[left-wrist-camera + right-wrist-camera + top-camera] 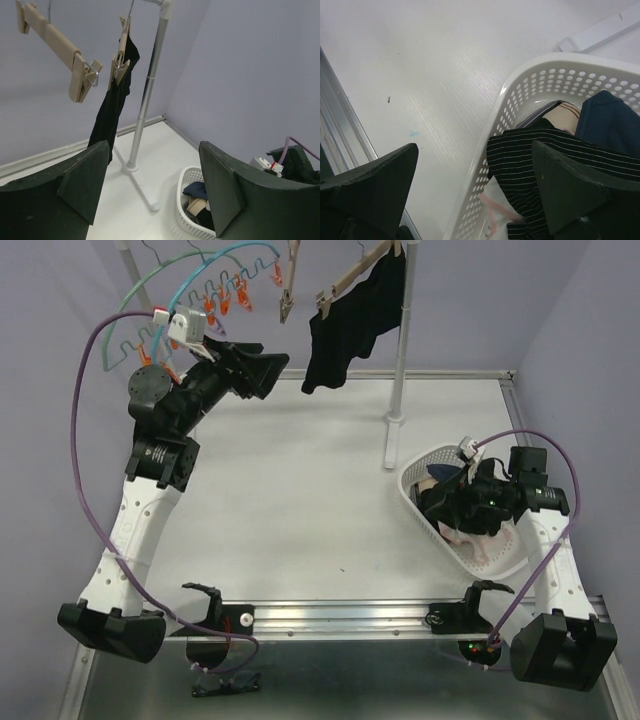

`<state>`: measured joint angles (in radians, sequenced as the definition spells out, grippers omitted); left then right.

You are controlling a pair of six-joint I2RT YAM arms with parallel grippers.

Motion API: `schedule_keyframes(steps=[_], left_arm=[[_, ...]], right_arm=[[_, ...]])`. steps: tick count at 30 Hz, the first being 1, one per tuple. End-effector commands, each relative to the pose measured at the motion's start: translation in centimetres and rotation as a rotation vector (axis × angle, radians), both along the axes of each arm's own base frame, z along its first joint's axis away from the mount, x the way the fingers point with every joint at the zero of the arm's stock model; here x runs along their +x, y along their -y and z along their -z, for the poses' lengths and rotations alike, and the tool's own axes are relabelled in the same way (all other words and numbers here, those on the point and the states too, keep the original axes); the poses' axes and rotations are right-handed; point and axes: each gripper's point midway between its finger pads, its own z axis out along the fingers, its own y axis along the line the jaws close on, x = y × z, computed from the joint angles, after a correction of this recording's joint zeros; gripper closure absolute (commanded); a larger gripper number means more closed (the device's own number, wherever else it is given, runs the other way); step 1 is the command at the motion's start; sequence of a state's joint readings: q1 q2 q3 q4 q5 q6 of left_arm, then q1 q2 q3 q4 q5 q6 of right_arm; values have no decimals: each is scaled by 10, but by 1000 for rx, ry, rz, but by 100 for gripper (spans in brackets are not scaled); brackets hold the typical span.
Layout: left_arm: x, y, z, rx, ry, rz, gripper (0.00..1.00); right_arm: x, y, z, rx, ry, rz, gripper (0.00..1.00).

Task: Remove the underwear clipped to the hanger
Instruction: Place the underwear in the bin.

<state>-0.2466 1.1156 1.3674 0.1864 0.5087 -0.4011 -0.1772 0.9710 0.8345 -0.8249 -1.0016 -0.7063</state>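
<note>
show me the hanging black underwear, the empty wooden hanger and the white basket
black underwear (350,325): top external view, middle of the cloth
empty wooden hanger (52,36): left wrist view, its bar
white basket (520,95): right wrist view, perforated wall

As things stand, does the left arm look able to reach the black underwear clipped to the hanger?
Probably yes: the open left gripper faces the black underwear with nothing between them.
</note>
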Motion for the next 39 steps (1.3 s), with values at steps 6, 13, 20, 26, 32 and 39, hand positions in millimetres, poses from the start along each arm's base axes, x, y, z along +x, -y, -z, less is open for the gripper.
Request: schedule_keyframes(steps=[6, 13, 20, 26, 32, 39], left_arm=[[17, 50, -28, -9, 67, 34, 18], [33, 61, -14, -32, 123, -41, 18], [48, 65, 25, -52, 197, -81, 18], [60, 73, 36, -41, 225, -93, 18], [68, 80, 36, -45, 342, -155, 18], [92, 85, 26, -84, 439, -289, 19]], right_arm=[[5, 2, -2, 2, 28, 19, 0], [5, 2, -4, -3, 44, 23, 0], [4, 3, -5, -7, 53, 28, 0], [2, 2, -7, -9, 68, 27, 0], [1, 2, -8, -9, 73, 27, 0], [1, 2, -9, -10, 78, 27, 0]])
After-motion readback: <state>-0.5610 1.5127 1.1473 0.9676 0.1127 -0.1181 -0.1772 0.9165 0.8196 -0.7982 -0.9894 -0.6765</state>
